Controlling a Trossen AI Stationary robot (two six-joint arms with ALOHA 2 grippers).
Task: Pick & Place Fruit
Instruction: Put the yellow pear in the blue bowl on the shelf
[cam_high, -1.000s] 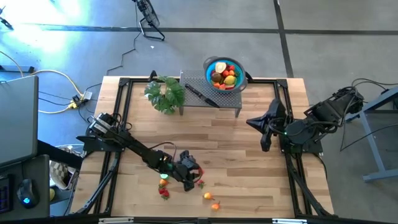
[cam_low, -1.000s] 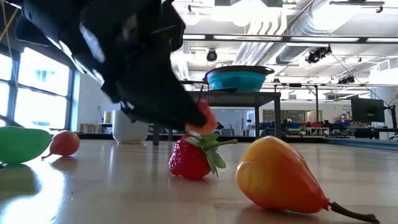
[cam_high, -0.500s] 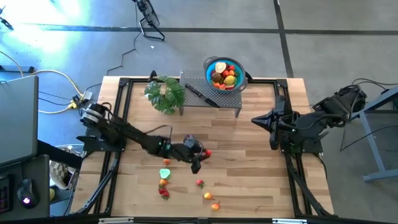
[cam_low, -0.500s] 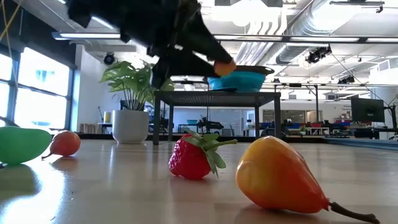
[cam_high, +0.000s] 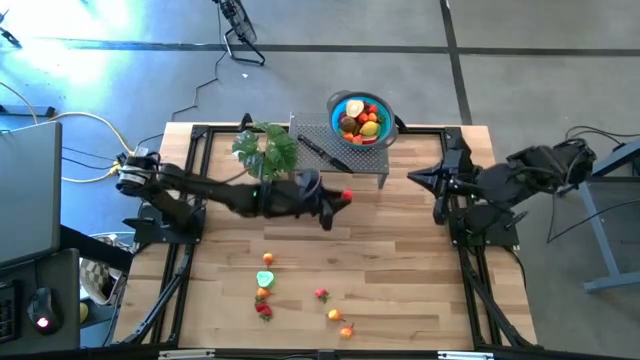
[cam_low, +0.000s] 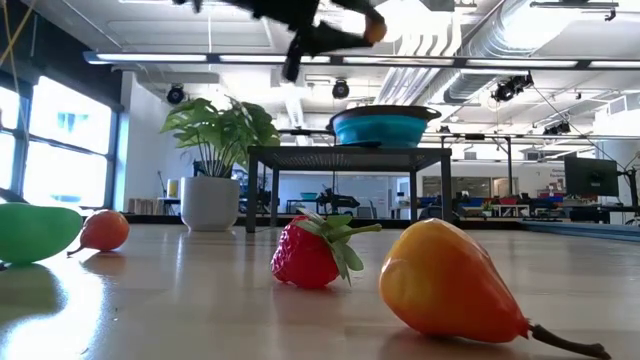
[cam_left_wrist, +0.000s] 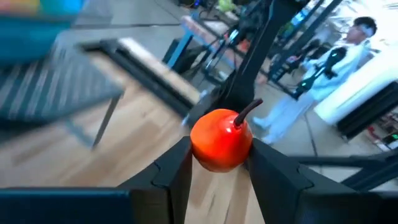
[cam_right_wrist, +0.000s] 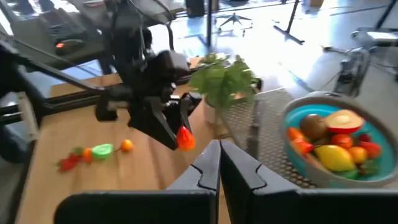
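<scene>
1. In the overhead view, the left end effector (cam_high: 335, 203) sits near the middle of the frame, raised over the wooden desk (cam_high: 400, 270). It is clamped on a small red fruit (cam_high: 346, 197), which shows just past its tip.
2. The fruit is probably carried high so it can clear the metal stand (cam_high: 345, 160) and drop into the blue bowl (cam_high: 338, 107) on top, at upper centre, already holding several fruits.
3. The right end effector (cam_high: 418, 180) waits at the right of the frame, its fingers pressed together and empty.
4. The left wrist view shows what the overhead cannot: the red fruit (cam_left_wrist: 221, 139) is round and glossy with a short dark stem, pinched between two dark fingers (cam_left_wrist: 171, 171).
5. The level view, from desk height, shows the remaining fruit close up: a strawberry (cam_low: 310, 255) at centre, a yellow-orange pear (cam_low: 450, 285) at lower right, and a green piece (cam_low: 35, 232) at far left.
6. The right wrist view shows the bowl (cam_right_wrist: 298, 118) at right and a potted plant (cam_right_wrist: 227, 78) beside the stand.
</scene>
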